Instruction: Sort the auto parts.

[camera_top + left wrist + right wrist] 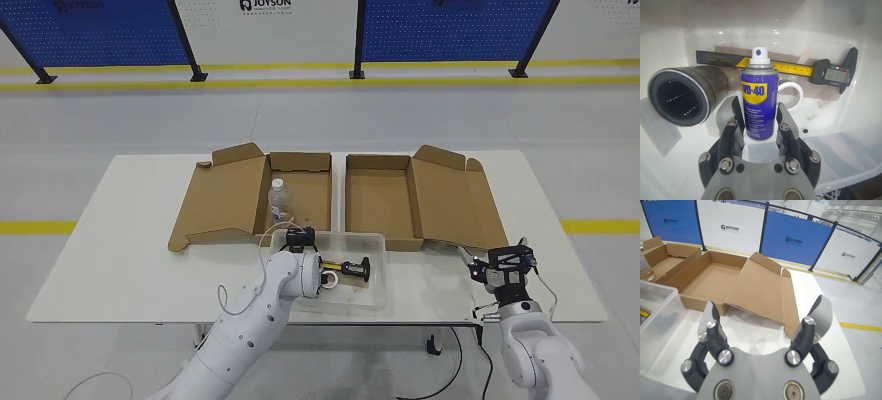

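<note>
A small blue and yellow spray can with a white nozzle cap sits inside a clear plastic bin. The left gripper reaches down into the bin and is part open around the lower half of the can, one finger pad on each side.

On one side of the can lies a dark metal cylinder with a hollow bore, its open end turned toward the wrist camera. On the can's other side, just beside it, a white ring rests on the bin floor. Beyond the can's nozzle end, a black digital caliper with a yellow scale lies along the bin wall. From the wrist camera, the nozzle overlaps the yellow scale.

The bin stands at the front edge of a white worktop, near the middle. Behind it, two flat brown cardboard boxes lie side by side with their lids folded outward. The box on the robot's left holds a clear plastic bottle, standing upright near the corner closest to the bin. The box on the robot's right has a bare floor.

The right gripper hangs over the worktop near the front right corner, well apart from the bin and just in front of the right box's opened lid. Its fingers are spread wide and grasp nothing.
</note>
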You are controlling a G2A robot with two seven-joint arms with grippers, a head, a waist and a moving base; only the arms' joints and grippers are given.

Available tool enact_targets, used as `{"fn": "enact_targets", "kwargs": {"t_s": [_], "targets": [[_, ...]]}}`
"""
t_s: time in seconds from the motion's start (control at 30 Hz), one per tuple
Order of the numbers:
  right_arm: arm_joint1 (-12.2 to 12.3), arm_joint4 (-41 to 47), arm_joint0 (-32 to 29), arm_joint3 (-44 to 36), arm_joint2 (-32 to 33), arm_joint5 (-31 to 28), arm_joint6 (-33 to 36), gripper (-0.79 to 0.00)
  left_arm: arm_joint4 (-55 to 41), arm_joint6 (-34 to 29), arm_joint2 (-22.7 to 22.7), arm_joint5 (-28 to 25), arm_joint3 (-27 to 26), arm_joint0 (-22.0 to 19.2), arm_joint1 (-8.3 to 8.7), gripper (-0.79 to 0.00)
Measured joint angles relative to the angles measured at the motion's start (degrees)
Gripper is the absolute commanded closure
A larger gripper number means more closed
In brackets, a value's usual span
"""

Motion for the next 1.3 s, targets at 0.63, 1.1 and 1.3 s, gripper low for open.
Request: {"fn": "enact_targets", "kwargs": {"t_s": [0.63, 1.1, 1.3], "targets": [[0.0, 0.0, 0.0, 0.0, 0.0, 0.0, 0.0, -0.785, 6.58, -3.04, -3.29, -3.04, 1.97, 1.39, -3.81, -0.348], [0.0, 0.0, 0.0, 0.0, 0.0, 0.0, 0.0, -0.785, 10.95, -4.86, -6.1, -4.85, 2.69, 1.88, -6.64, 0.0], [0.0, 0.0, 0.0, 0.0, 0.0, 0.0, 0.0, -0.785, 13.39, -5.71, -7.76, -5.72, 0.28, 3.27, -7.48, 0.0]]}}
